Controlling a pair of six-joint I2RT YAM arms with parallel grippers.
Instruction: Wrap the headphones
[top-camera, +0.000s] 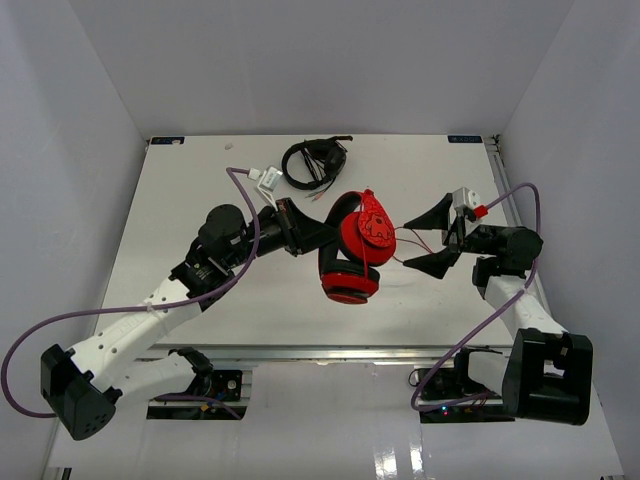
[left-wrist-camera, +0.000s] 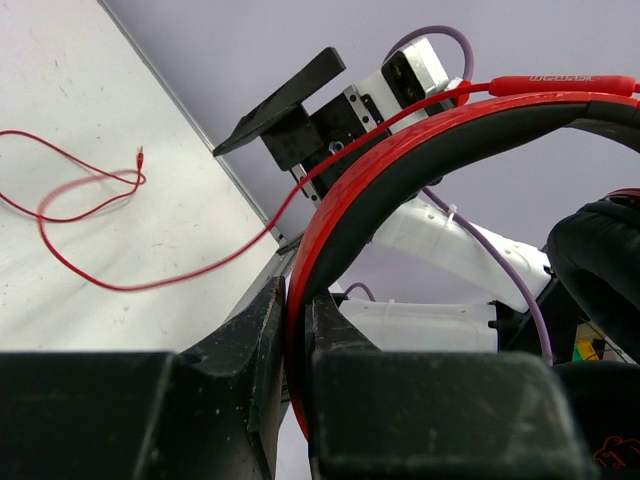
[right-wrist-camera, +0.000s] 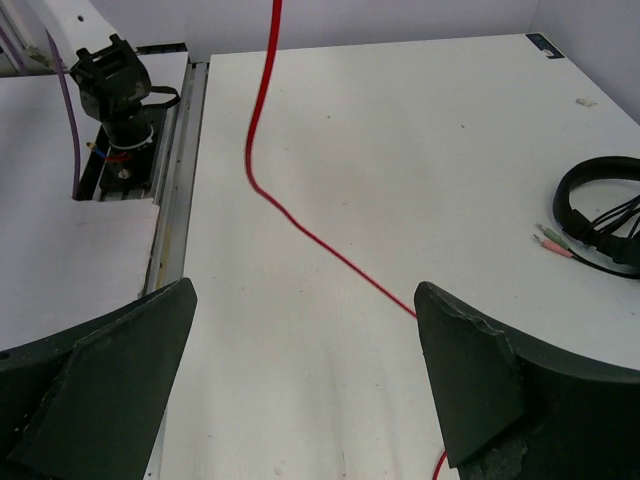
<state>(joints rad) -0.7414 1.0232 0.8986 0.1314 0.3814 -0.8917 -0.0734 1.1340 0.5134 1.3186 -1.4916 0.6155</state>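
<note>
Count: 2 arms, 2 grippers, 2 headsets (1 red, 1 black), 1 loose red cable.

Left side: the left gripper (top-camera: 325, 238) reaches in over the middle of the white table (top-camera: 180, 200). In the left wrist view its fingers (left-wrist-camera: 250, 350) are clamped on the headband (left-wrist-camera: 420, 140), which runs up through the narrow slot between them.

Far edge, left of centre: 1 pair of black headphones (top-camera: 313, 162) lies flat with its black lead bunched against it. The right wrist view shows 2 small plugs (right-wrist-camera: 553, 240) on that lead, one pink and one green.

Centre: the red headphones (top-camera: 362, 232) are held by the left gripper. 2 ear cups (top-camera: 348, 285) are visible, one above the other in the top view. The lower cup is clear of the table.

Centre to right: 1 red cable (left-wrist-camera: 200, 270) leaves the headset, drops to the table and lies in loose loops. Its jack tip (left-wrist-camera: 140, 152) lies free on the surface.

Right side: the right gripper (top-camera: 432, 238) is just beside the red cups, with its jaws spread wide and gripping nothing. In its own wrist view the cable (right-wrist-camera: 300, 225) crosses the table in the gap between the 2 fingers (right-wrist-camera: 480, 380), unpinched.
</note>
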